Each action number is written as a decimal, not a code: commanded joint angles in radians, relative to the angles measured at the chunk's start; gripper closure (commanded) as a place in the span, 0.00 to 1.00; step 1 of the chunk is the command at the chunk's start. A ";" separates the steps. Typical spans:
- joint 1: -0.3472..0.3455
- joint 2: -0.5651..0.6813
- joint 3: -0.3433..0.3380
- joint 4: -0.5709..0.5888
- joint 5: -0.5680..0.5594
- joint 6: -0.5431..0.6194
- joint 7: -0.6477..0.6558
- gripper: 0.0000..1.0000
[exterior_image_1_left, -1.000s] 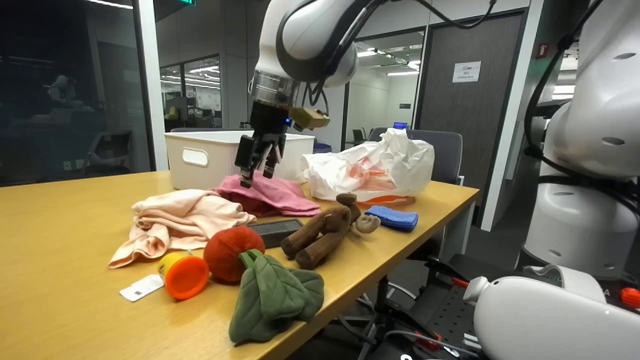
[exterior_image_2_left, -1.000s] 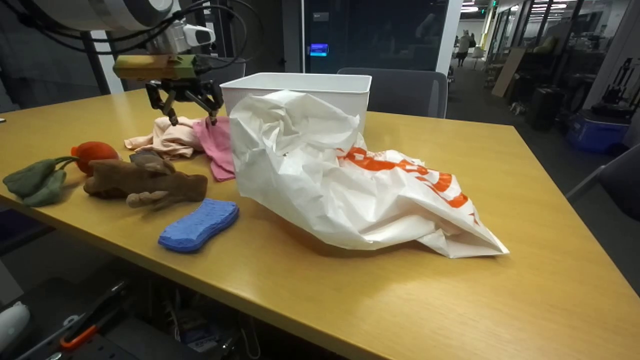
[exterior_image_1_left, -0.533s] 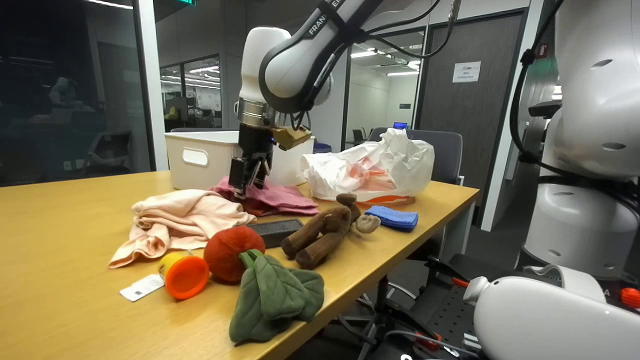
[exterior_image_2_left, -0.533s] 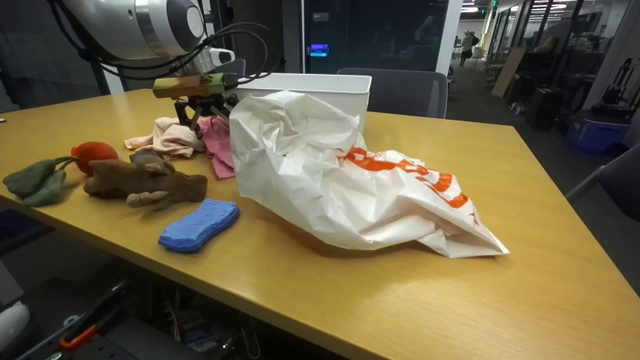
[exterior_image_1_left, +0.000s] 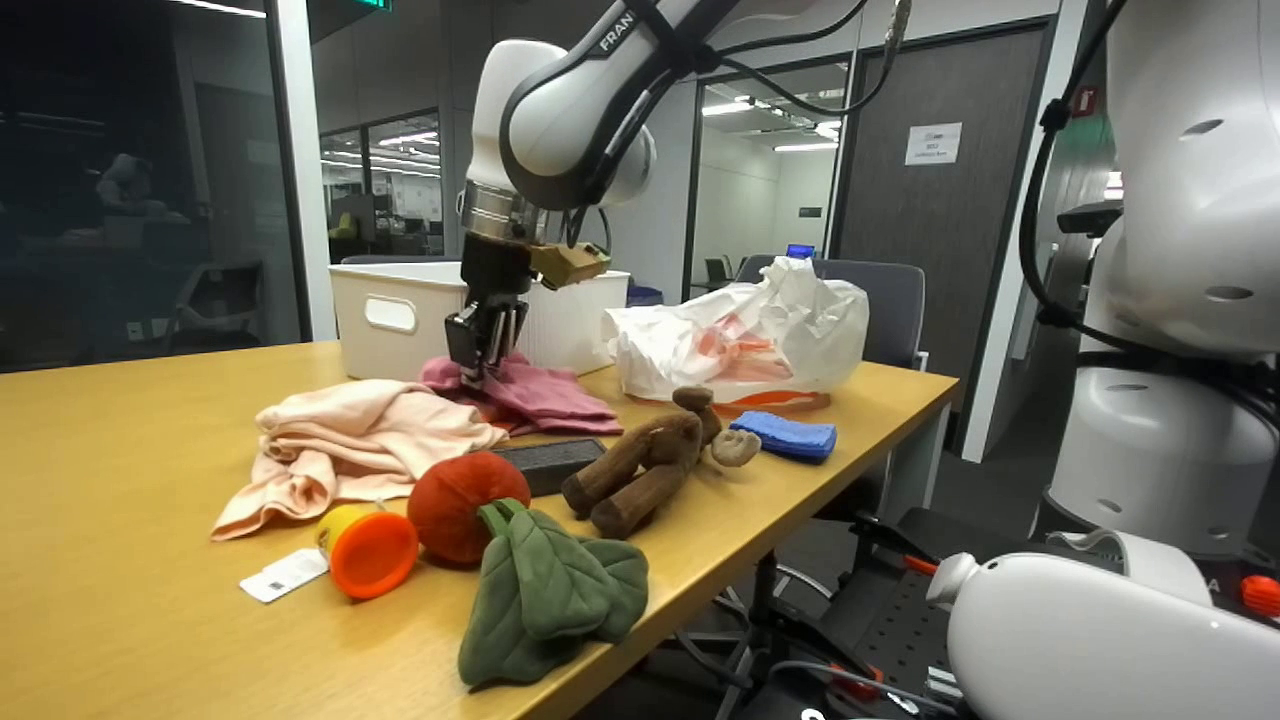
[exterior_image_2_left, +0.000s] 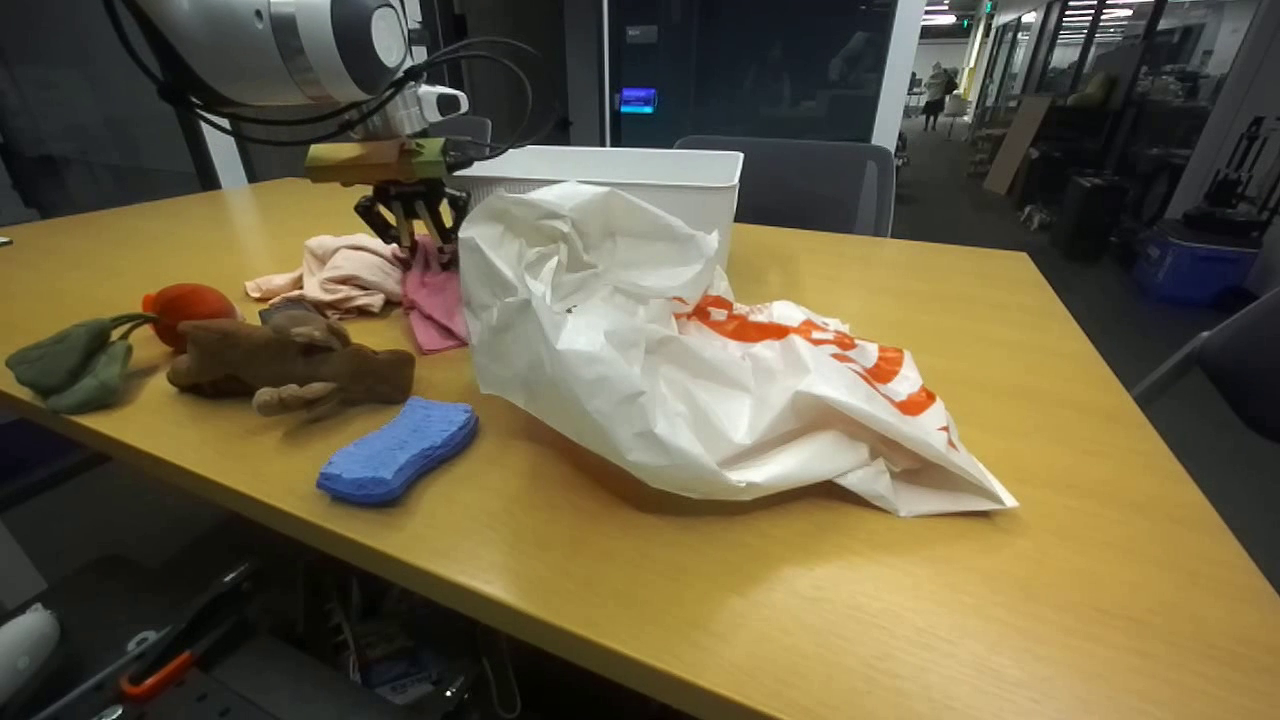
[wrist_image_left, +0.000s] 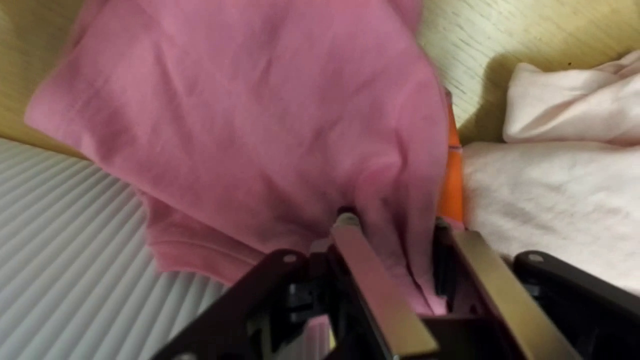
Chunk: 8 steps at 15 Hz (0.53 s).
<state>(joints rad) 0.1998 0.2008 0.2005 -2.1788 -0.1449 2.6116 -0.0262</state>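
Note:
A crumpled pink cloth (wrist_image_left: 280, 100) lies on the table against the white bin (exterior_image_1_left: 365, 350), seen in both exterior views. My gripper (wrist_image_left: 395, 222) points down into it, fingertips sunk among the folds. The jaws stand part-way together, with bunched pink fabric rising between them; whether it is firmly pinched is unclear. From above, my gripper (exterior_image_1_left: 478, 378) meets the cloth close to the bin's side. A strip of something orange (wrist_image_left: 452, 190) peeks out from under the cloth, mostly covered. Beside it spreads a peach cloth (exterior_image_1_left: 360, 430).
Nearer the table's edge lie a dark block (exterior_image_1_left: 550, 465), a brown plush toy (exterior_image_1_left: 640, 470), a blue sponge (exterior_image_2_left: 395, 450), a red plush (exterior_image_1_left: 465, 505) with green leaves (exterior_image_1_left: 560, 590) and an orange-lidded tub (exterior_image_1_left: 370, 555). A white plastic bag (exterior_image_2_left: 640, 370) stands by the bin.
My gripper has come down into the pink cloth and its fingers have drawn closer together, gathering folds. The pink cloth's edge has pulled in, and the peach cloth has shifted slightly.

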 joint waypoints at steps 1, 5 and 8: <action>-0.001 -0.022 0.003 -0.011 0.036 0.009 -0.024 0.97; -0.001 -0.133 0.004 -0.062 0.052 -0.112 -0.011 0.98; 0.006 -0.292 0.005 -0.111 0.057 -0.284 0.022 0.98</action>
<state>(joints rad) 0.1999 0.0969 0.2009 -2.2090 -0.1064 2.4593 -0.0286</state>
